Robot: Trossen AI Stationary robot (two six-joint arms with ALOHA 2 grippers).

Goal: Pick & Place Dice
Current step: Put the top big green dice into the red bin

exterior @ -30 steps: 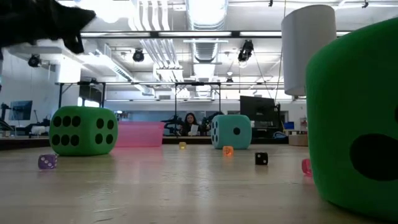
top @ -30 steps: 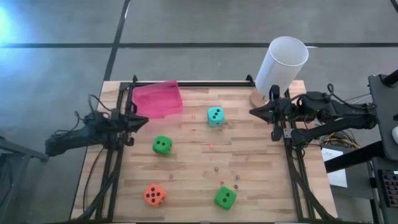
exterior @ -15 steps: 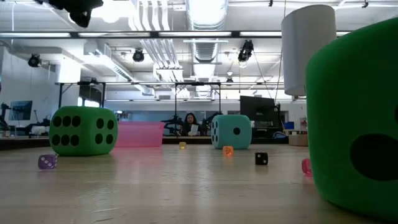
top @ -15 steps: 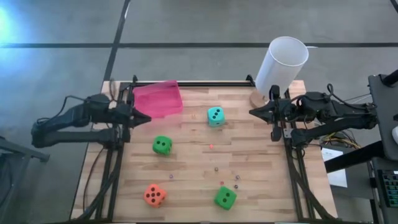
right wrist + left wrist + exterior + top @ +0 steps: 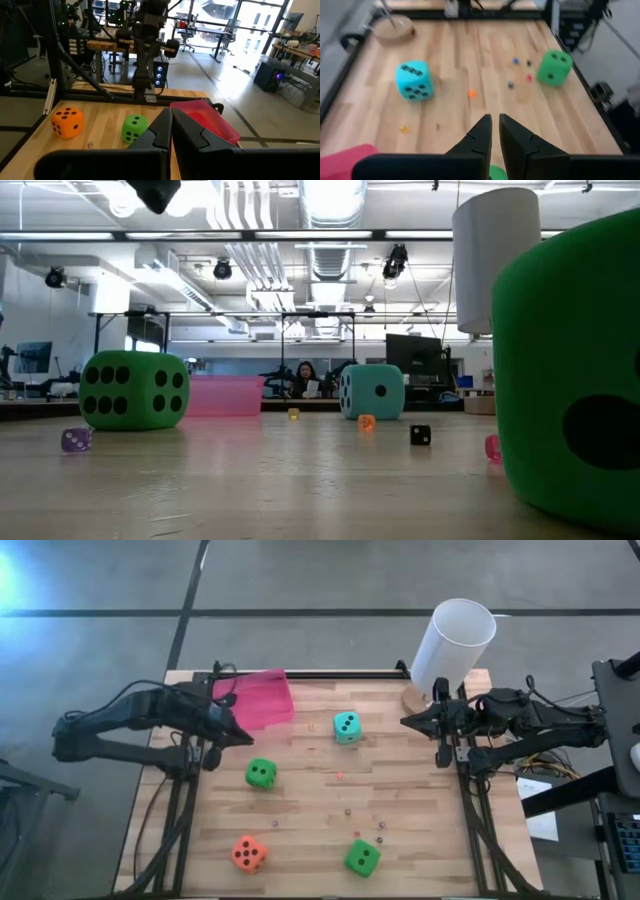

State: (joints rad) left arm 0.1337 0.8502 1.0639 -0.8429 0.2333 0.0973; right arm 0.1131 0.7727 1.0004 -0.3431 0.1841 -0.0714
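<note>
Left gripper raised above the table, fingers almost pressed together with only a thin slit between them, pinching nothing. Just below and a little ahead of its tips, one green die, seen in the left wrist view only as a green edge under the fingers. Farther ahead, across the board, the teal die; well ahead and to one side, the second green die; the orange die off to the side, near the front edge of the table. Close behind the left gripper, a pink tray, probably the place for the dice, though not certain. Right gripper resting at the right edge of the table beside a white cylinder, fingers pressed fully together, holding nothing, waiting. Between the two grippers also some tiny dice, not part of the task. Dice look like foam: probably light, soft, a little springy, with matt faces that should not slip. Best hold judged to be on two opposite flat faces, near the middle of the cube, not on corners or edges, where a soft cube may twist or pop out. Fingers must first spread wider than the die, then close gently; too hard a squeeze could deform it. In the low view, a person sitting far behind the table.
</note>
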